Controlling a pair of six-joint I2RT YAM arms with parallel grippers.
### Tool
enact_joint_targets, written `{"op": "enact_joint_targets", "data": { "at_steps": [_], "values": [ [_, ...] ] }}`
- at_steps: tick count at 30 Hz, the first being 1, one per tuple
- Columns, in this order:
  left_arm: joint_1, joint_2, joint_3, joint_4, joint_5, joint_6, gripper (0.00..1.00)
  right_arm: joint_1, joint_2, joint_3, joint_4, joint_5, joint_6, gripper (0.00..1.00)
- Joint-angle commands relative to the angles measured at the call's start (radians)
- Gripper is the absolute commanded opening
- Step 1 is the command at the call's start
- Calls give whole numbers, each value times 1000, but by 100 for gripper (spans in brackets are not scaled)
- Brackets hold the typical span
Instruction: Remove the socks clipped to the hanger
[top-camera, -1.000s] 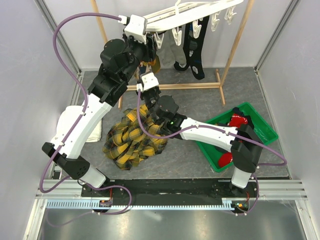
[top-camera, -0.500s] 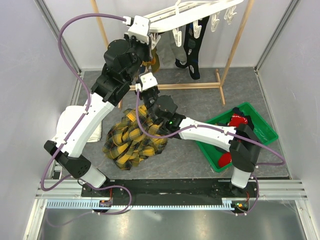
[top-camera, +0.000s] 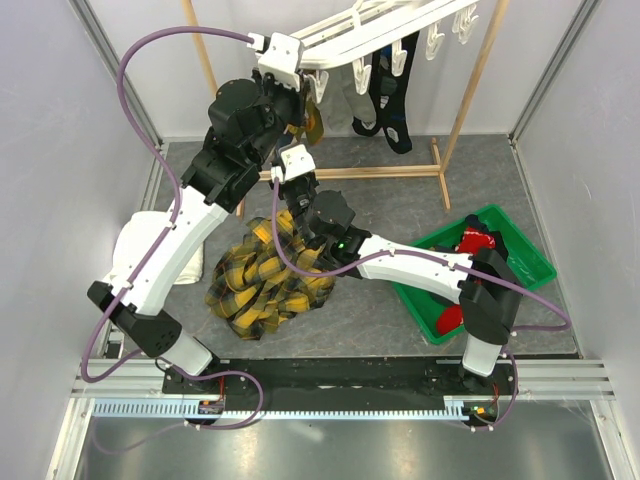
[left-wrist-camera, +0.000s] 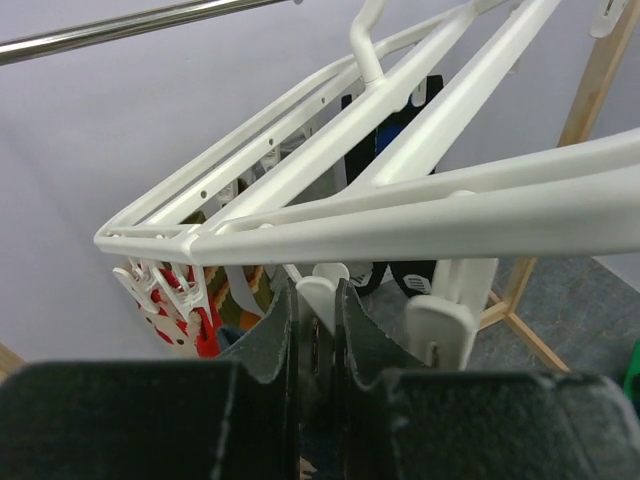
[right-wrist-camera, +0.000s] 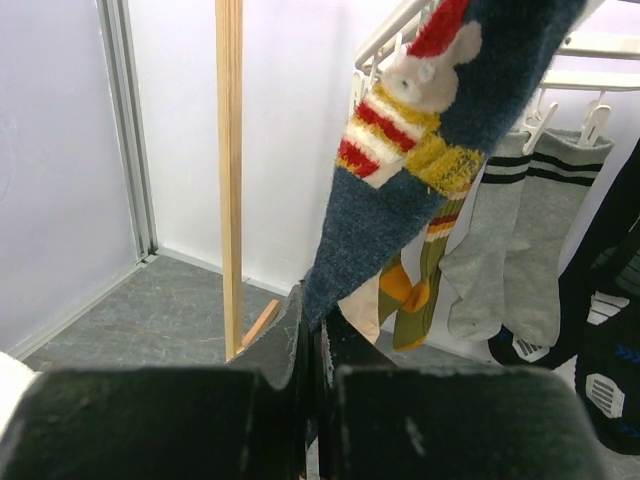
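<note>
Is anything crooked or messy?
Yes. The white hanger hangs askew, not lined up with the wooden frame, while the left tool pinches a clip. A plaid cloth lies crumpled on the table. The right tool holds a navy sock slanted.

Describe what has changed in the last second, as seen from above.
The left gripper, shut on a clip, barely moved, and the hanger shifted slightly. The right gripper, shut on the navy sock, barely moved. The plaid cloth and green bin stayed put.
</note>
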Motion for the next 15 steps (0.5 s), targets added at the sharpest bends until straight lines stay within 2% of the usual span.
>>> {"op": "enact_joint_targets", "data": {
  "at_steps": [1,3,5,15],
  "values": [
    [-7,-41,20,-30,24,-58,35,7,-32,-7,41,17,22,0],
    [-7,-55,19,-45,6,-69,52,7,-51,-19,34,12,41,0],
    [-5,-70,28,-68,4,-77,57,6,-63,-39,34,12,55,0],
    [-5,-157,48,-196,101,-162,66,-31,-180,-131,23,-4,147,0]
  ]
}}
